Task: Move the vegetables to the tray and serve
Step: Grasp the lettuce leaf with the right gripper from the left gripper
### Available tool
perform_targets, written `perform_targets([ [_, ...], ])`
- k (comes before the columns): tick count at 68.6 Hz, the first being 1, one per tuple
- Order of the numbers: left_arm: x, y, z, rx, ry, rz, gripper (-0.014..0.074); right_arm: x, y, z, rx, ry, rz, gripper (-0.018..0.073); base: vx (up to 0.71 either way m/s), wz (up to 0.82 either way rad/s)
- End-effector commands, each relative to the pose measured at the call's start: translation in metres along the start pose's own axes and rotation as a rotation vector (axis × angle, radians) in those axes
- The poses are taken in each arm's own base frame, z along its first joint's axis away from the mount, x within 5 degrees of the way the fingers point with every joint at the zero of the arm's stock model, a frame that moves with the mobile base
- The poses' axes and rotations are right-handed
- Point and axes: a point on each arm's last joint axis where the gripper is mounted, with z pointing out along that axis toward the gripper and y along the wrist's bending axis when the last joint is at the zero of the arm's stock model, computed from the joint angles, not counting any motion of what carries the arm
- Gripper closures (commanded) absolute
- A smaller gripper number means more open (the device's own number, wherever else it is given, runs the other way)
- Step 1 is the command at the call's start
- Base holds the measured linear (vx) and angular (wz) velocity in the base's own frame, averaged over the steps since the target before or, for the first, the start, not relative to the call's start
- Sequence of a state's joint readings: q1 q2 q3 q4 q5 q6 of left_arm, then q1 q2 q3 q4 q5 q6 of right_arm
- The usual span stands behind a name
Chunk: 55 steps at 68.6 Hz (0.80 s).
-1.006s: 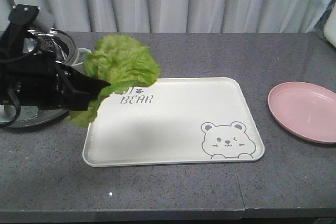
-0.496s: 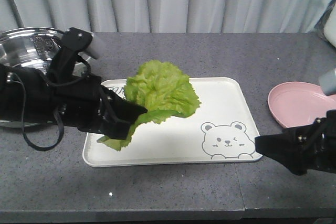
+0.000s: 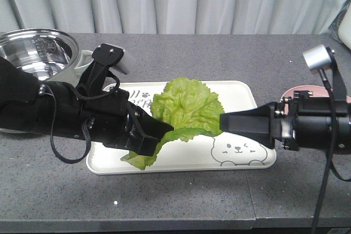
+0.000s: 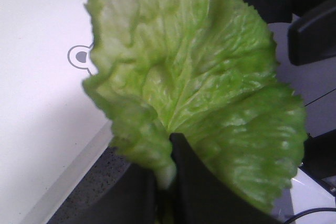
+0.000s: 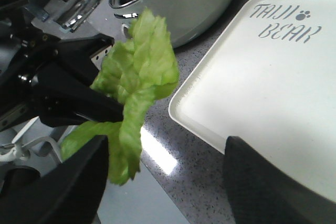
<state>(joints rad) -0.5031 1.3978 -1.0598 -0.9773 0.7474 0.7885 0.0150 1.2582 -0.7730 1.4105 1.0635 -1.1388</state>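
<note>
One of the vegetables, a crinkly green lettuce leaf [image 3: 186, 108], hangs in the air over the middle of the cream tray [image 3: 241, 96]. My left gripper [image 3: 163, 133] is shut on its pale stem end, with the leaf fanning out beyond the black fingers [image 4: 202, 187]. The right gripper [image 3: 222, 123] reaches in from the right at the leaf's edge, open and holding nothing. In the right wrist view its jaws [image 5: 168, 182] stand wide apart, the lettuce [image 5: 142, 72] hangs by the left finger and the tray [image 5: 262, 93] lies below.
A steel pot [image 3: 33, 53] stands at the back left on the grey counter. A round pink plate [image 3: 293, 91] lies right of the tray, mostly hidden behind my right arm. Curtains close off the back.
My left gripper has carried the lettuce rightward from the pot side to above the tray's middle. The right arm has come in from the right, up to the leaf.
</note>
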Motion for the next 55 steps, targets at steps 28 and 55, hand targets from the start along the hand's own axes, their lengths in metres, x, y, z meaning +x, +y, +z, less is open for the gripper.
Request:
perform_targets([
  [28, -0.013, -0.01, -0.011, 0.018, -0.09, -0.01, 0.0604, -0.032, 0.013, 0.044, -0.167, -0.016, -0.024, 0.0123, 0.0, 0.0],
  [55, -0.013, -0.011, -0.011, 0.02, -0.088, -0.01, 0.0591, -0.031, 0.012, 0.044, -0.157, -0.009, -0.035, 0.0445, 0.0, 0.0],
])
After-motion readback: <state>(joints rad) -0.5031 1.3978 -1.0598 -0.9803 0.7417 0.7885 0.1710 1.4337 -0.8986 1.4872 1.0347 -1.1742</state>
